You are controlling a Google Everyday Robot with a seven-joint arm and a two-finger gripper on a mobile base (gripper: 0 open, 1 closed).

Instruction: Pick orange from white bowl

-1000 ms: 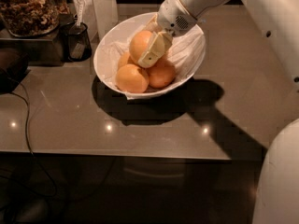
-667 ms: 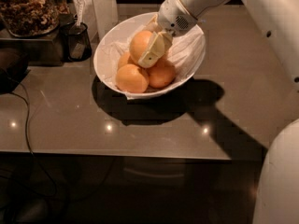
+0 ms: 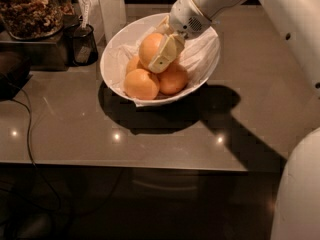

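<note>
The white bowl, lined with crumpled white paper, stands on the counter at upper centre. It holds several oranges. The paler, larger orange sits on top of the pile, with deeper-orange ones below it. My gripper reaches down from the upper right into the bowl. Its cream fingers are closed around the top orange; one finger lies across its right side, the other is hidden behind the fruit.
A small black mesh cup stands left of the bowl. A glass jar of nuts stands at upper left. A white post rises behind the bowl. A dark cable runs along the left. My white arm fills the right side.
The gripper has closed around the top orange; otherwise nothing has visibly moved.
</note>
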